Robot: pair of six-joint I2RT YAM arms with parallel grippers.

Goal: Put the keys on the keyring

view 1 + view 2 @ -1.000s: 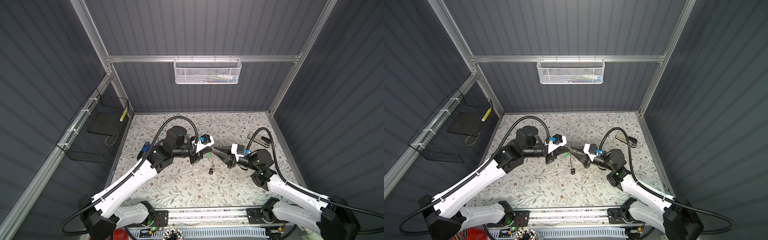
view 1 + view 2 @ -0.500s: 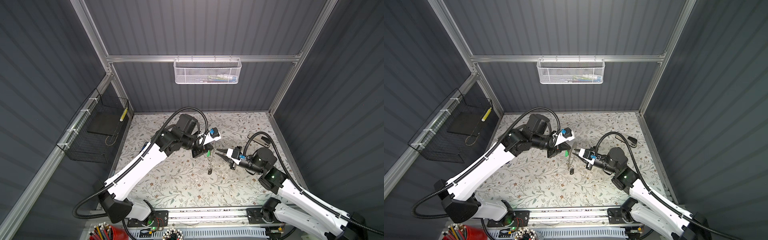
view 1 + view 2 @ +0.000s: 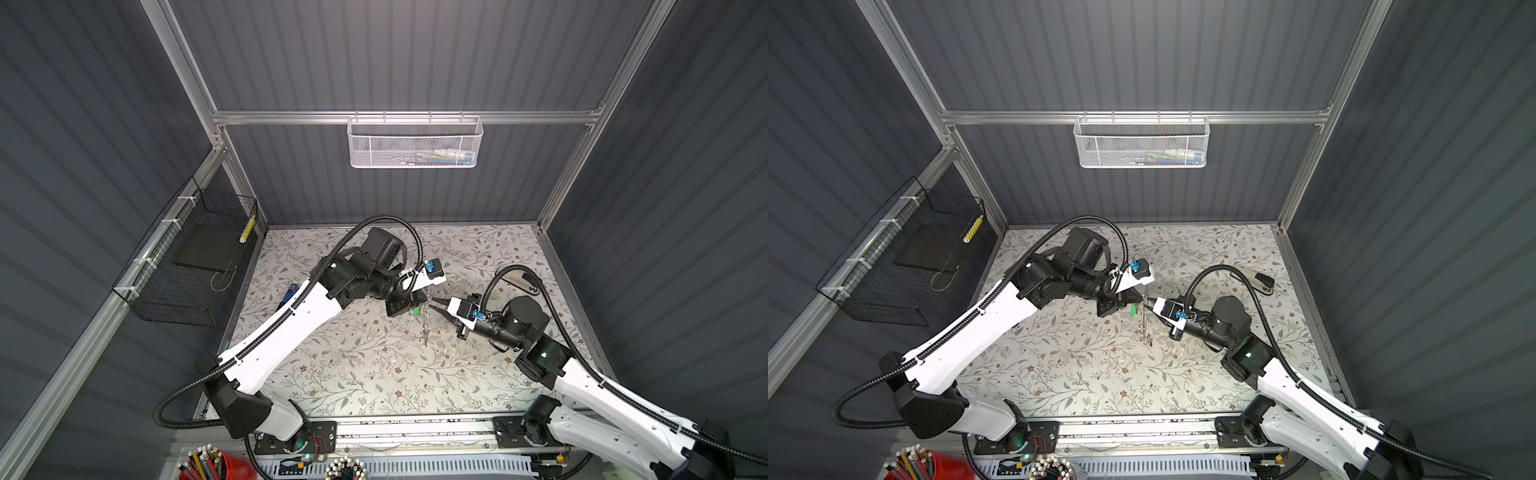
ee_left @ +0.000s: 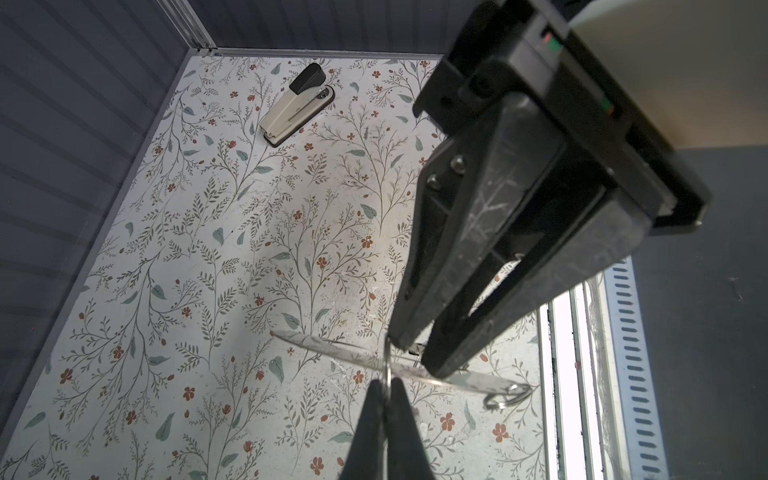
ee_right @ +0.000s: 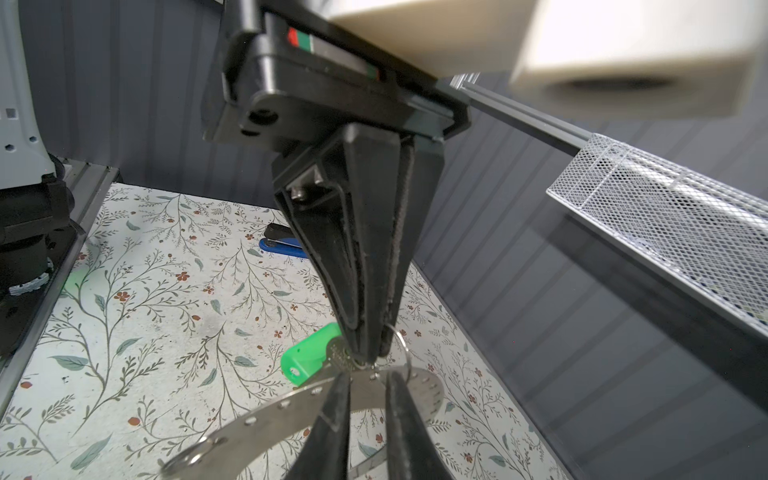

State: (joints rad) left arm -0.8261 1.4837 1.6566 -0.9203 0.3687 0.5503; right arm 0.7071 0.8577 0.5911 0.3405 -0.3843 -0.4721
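The keyring (image 3: 427,328) (image 3: 1144,328), a flat grey metal annulus, hangs edge-on above the mat where both grippers meet. My left gripper (image 4: 385,392) (image 3: 420,299) is shut on a thin split ring (image 5: 401,340) at the keyring's rim. One of the keys, the green one (image 5: 309,353) (image 3: 414,312), sits right at that grip. My right gripper (image 5: 370,386) (image 3: 433,301) has its jaws a little apart over the keyring's band (image 5: 266,415). Whether they clamp the band is unclear. Another small split ring (image 4: 505,397) sits at the keyring's far end.
A beige and black stapler (image 3: 519,280) (image 4: 297,106) lies at the mat's back right. A blue stapler (image 3: 291,293) (image 5: 282,245) lies under my left arm. A white mesh basket (image 3: 415,141) hangs on the back wall, a black wire basket (image 3: 195,266) on the left wall.
Both arms have shifted posture: the left arm reaches in from higher up, and the right elbow has drawn back to the right. The fingertips and the hanging keyring stay at the same spot.
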